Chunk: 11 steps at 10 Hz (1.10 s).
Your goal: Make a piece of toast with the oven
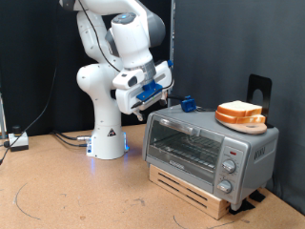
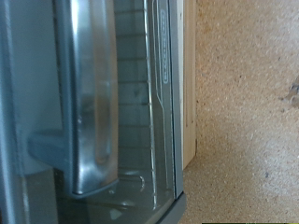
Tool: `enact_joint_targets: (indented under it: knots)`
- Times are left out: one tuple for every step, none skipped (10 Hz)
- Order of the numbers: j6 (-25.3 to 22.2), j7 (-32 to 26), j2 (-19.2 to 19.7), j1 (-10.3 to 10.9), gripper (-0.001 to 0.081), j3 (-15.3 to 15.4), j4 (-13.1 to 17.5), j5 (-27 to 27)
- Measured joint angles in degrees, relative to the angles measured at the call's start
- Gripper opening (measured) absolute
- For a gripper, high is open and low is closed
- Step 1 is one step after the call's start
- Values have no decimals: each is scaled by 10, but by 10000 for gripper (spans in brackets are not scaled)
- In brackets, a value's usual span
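silver oven (image 1: 205, 143), tan plate (image 1: 240, 121), white arm (image 1: 119, 57)

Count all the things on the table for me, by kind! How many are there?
Oven: 1
Plate: 1
Bread slices: 2, as far as the stack shows
Knobs: 2
Robot arm: 1, its tool by the oven's top corner
Total: 7

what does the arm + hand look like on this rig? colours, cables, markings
The arm is glossy white with rounded, bulbous links on a white conical base that glows blue at the foot; a small dark triangular mark sits on the base. The hand is white with blue parts and dark fingers. Cables trail from the base along the floor.
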Motion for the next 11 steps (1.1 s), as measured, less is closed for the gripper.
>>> enact_joint_targets:
  knots:
    - [10, 0, 1, 0, 807, 5, -11, 0]
    - [19, 0, 1, 0, 807, 11, -21, 0]
    - [32, 0, 1, 0, 807, 16, -31, 0]
    - [49, 1, 2, 0, 807, 22, -40, 0]
    - [68, 6, 9, 0, 807, 28, -45, 1]
    - [88, 10, 23, 0, 807, 34, -45, 3]
    - [105, 14, 37, 0, 807, 37, -43, 7]
    - [114, 18, 49, 0, 807, 38, -37, 9]
    - [121, 23, 62, -1, 807, 38, -31, 9]
    - [127, 29, 77, -4, 807, 37, -25, 8]
    - [133, 30, 95, -10, 807, 35, -19, 7]
